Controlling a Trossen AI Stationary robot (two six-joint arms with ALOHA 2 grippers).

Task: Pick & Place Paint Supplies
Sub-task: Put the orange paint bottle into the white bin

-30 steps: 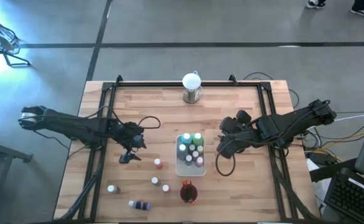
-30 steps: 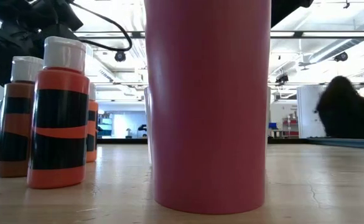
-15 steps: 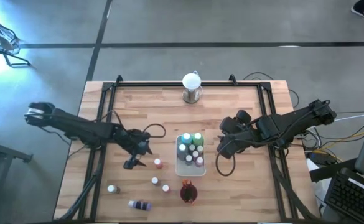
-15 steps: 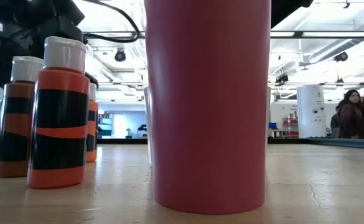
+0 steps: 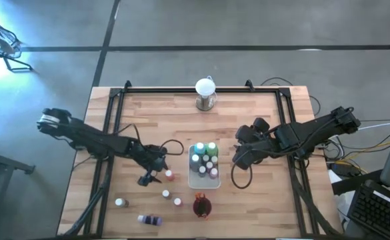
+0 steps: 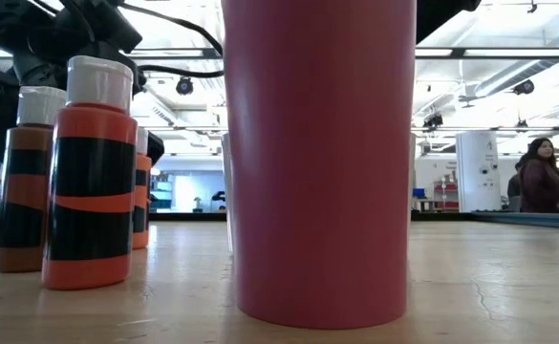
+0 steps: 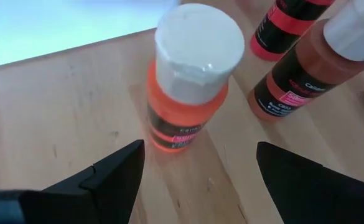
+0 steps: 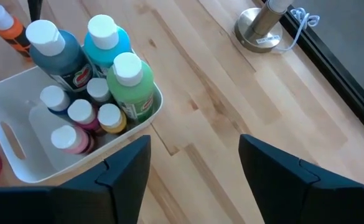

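My left gripper (image 5: 152, 176) is open and sits low over the table, just left of an upright orange bottle with a white cap (image 5: 169, 175). In the left wrist view that bottle (image 7: 191, 81) stands on its base ahead of the gap between the fingers (image 7: 197, 186), untouched. Two more orange bottles (image 7: 306, 68) stand beyond it. Loose bottles (image 5: 165, 194) (image 5: 120, 202) and a lying purple one (image 5: 150, 219) are nearer the near edge. My right gripper (image 5: 240, 156) waits open right of the white tray (image 5: 203, 182), which holds several bottles (image 8: 76, 118). Brushes stand in the red cup.
A dark red cup (image 5: 201, 205) stands near the tray's near end and fills the low view (image 6: 317, 162). The white globe on a metal base (image 5: 205, 93) is at the far edge. Bare wood lies at the table's left and right. People stand in the room beyond (image 6: 539, 182).
My left gripper has moved toward the table's right and near edge, reaching out and coming down beside the orange bottle next to the tray. The right arm and the bottles have kept still.
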